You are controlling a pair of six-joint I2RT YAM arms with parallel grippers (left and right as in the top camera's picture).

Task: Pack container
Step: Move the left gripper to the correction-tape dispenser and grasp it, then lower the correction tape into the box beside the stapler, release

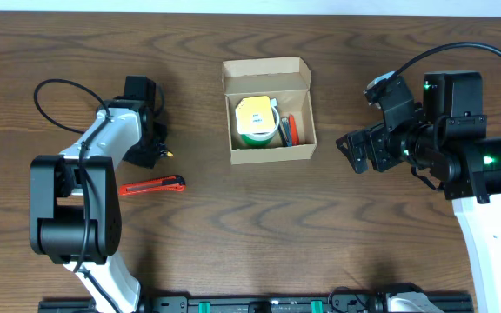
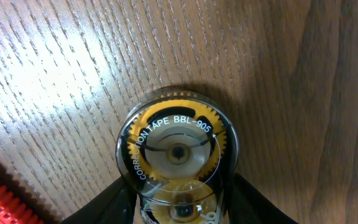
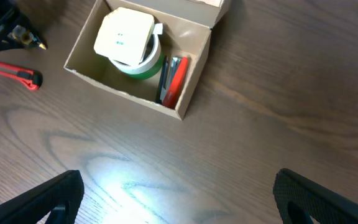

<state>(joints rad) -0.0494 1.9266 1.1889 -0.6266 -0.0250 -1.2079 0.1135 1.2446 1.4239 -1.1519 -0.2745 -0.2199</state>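
Your container (image 1: 272, 157) holds a tape roll (image 3: 143, 64); your left tool (image 2: 179, 190) is clamped on the correction tape (image 2: 176, 149), right tool (image 3: 176, 190) apart, red box cutter (image 1: 152, 185) not yet packed.

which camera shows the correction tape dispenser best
The left wrist view: the correction tape dispenser sits at the lower centre of the frame, its yellow gear and printed label readable, between the left gripper's fingers. Overhead shows only a yellow tip poking from under that gripper. The right wrist view catches a small blurred bit at its top-left corner.

Even light, glare on table (image 2: 36, 74)
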